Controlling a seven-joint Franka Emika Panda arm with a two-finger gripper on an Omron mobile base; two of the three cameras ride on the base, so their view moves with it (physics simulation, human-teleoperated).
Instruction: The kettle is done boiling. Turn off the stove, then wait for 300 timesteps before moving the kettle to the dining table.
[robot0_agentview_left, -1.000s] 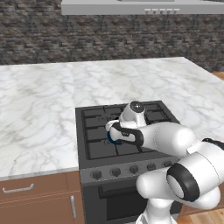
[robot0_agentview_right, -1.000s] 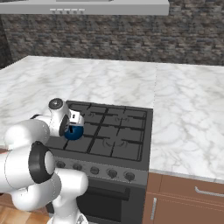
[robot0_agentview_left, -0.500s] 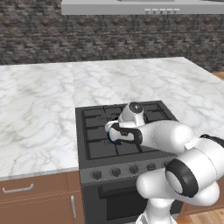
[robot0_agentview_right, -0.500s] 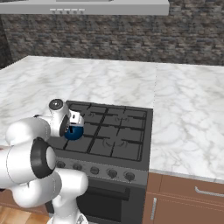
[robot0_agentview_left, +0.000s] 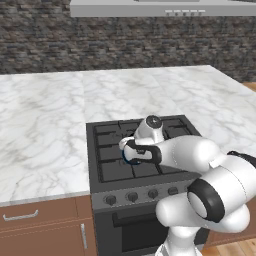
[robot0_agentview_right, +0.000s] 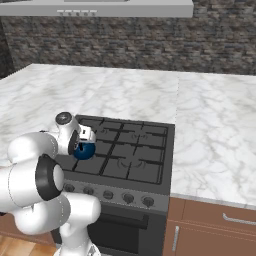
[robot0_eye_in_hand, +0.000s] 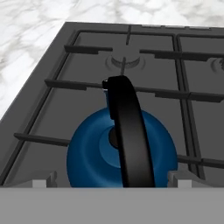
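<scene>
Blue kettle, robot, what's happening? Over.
Gripper open, fingers either side of the black arched handle. Round glossy blue kettle sitting on dark grey stove. Nothing in the way.

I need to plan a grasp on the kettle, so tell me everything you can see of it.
The kettle is small, round and squat, glossy deep blue, with a black arched handle running over its top and a dark centre on the lid. It stands upright on the black grates of the stove, on the stove's left half. The open hand hangs close above it, a fingertip on each side of the body, touching nothing that I can see. The spout is hard to make out.
</scene>
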